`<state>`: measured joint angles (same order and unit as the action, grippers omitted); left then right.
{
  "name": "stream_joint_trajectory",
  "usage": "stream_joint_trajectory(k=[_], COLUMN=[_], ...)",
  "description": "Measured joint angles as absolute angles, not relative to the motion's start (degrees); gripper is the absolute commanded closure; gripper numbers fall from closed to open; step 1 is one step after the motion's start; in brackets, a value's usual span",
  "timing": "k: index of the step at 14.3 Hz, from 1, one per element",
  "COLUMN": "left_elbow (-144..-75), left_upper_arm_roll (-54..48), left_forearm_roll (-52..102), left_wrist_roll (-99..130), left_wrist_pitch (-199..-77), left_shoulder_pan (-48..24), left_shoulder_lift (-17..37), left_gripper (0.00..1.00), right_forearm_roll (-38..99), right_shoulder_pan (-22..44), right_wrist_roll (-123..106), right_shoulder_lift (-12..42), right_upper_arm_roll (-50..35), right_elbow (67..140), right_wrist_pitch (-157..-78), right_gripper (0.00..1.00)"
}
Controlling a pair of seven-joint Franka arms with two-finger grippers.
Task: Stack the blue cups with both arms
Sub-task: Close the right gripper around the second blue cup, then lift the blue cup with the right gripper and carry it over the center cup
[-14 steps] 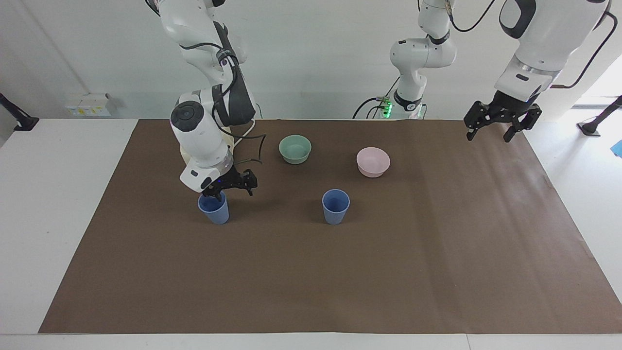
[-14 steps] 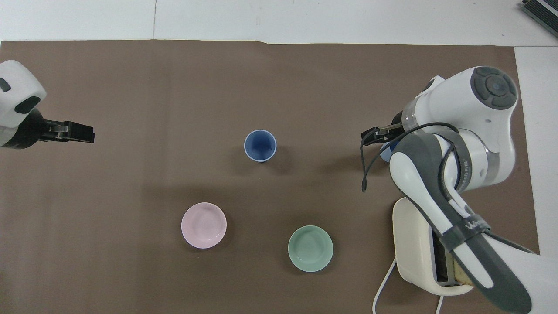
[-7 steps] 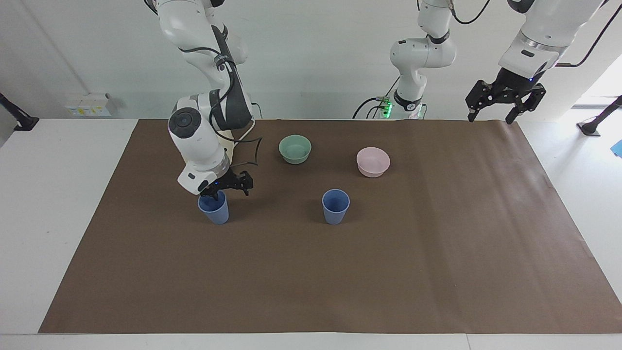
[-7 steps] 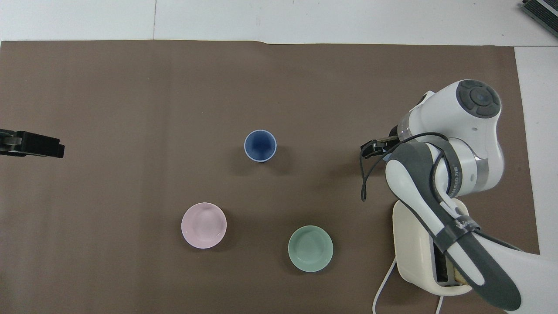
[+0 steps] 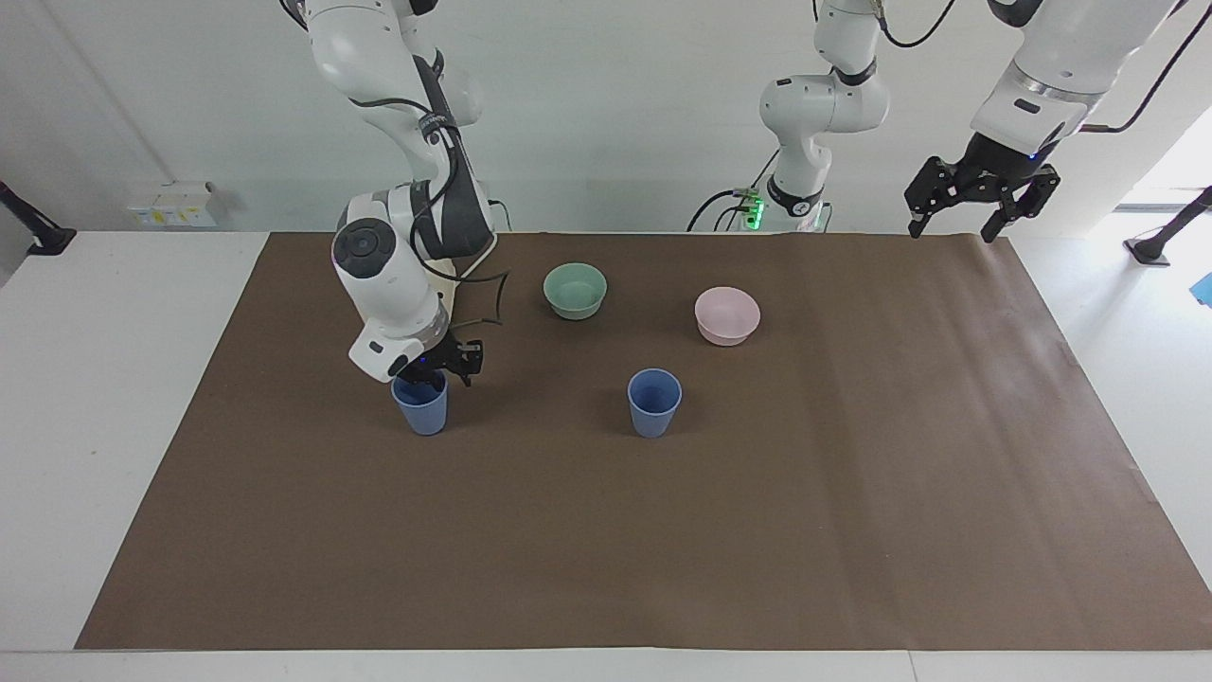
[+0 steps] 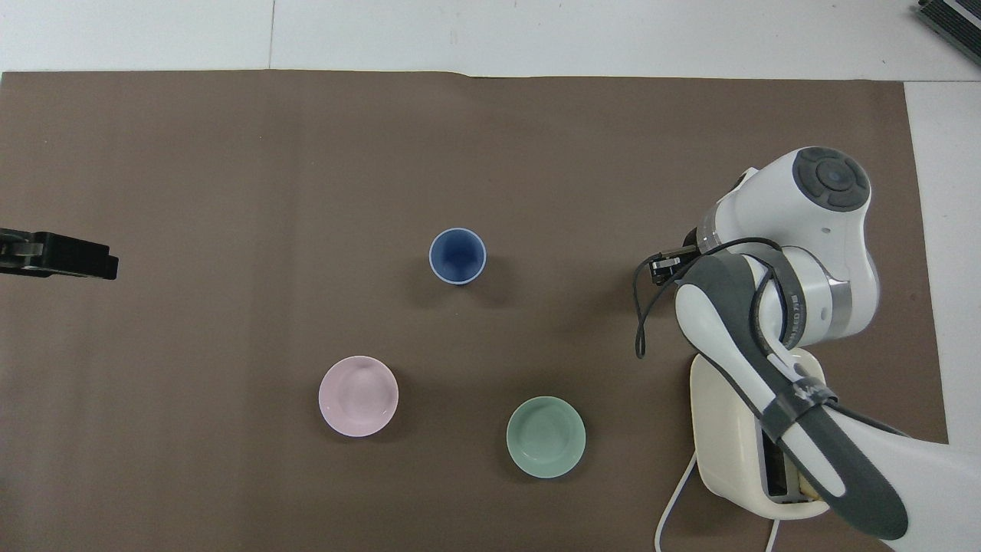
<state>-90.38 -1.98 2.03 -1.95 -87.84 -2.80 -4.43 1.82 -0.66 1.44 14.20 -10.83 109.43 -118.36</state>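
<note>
Two blue cups stand upright on the brown mat. One blue cup (image 5: 654,404) stands alone at the mat's middle and also shows in the overhead view (image 6: 457,256). The other blue cup (image 5: 421,407) stands toward the right arm's end. My right gripper (image 5: 436,374) is down on its rim, one finger inside, closing on the cup's wall. In the overhead view the right arm (image 6: 774,253) hides this cup. My left gripper (image 5: 952,225) is open and empty, raised over the mat's edge at the left arm's end, and shows at the overhead view's edge (image 6: 88,261).
A green bowl (image 5: 575,290) and a pink bowl (image 5: 727,315) sit nearer to the robots than the middle cup. A cream toaster (image 6: 728,429) with a white cord stands under the right arm, nearer to the robots than the cup at my right gripper.
My right gripper's fingers have narrowed onto the cup's rim and the cup has shifted slightly. My left gripper has risen and drawn back toward its end of the table.
</note>
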Motion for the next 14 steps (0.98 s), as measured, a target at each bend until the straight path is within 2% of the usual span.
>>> stream_joint_trajectory(k=[7, 11, 14], left_elbow=[-90.56, -90.56, -90.56], left_upper_arm_roll=[-1.89, -1.24, -1.24], left_forearm_roll=[2.1, 2.1, 2.1], left_wrist_roll=[-1.92, -1.91, -1.91], left_wrist_pitch=[-87.46, -87.45, -87.45], left_shoulder_pan=[-2.78, -2.64, -2.64], left_shoulder_lift=[-4.52, -4.61, -4.62], left_gripper=[0.0, 0.0, 0.0], right_forearm_roll=[-1.6, -1.61, -2.59], right_shoulder_pan=[-0.37, 0.68, 4.77], right_wrist_roll=[1.42, 2.37, 9.4], right_shoulder_lift=[13.96, 13.89, 14.17], right_upper_arm_roll=[-10.87, -11.05, -11.18], right_elbow=[107.32, 99.91, 93.47], right_wrist_pitch=[-115.85, -107.25, -102.76], right_gripper=[1.0, 1.0, 1.0])
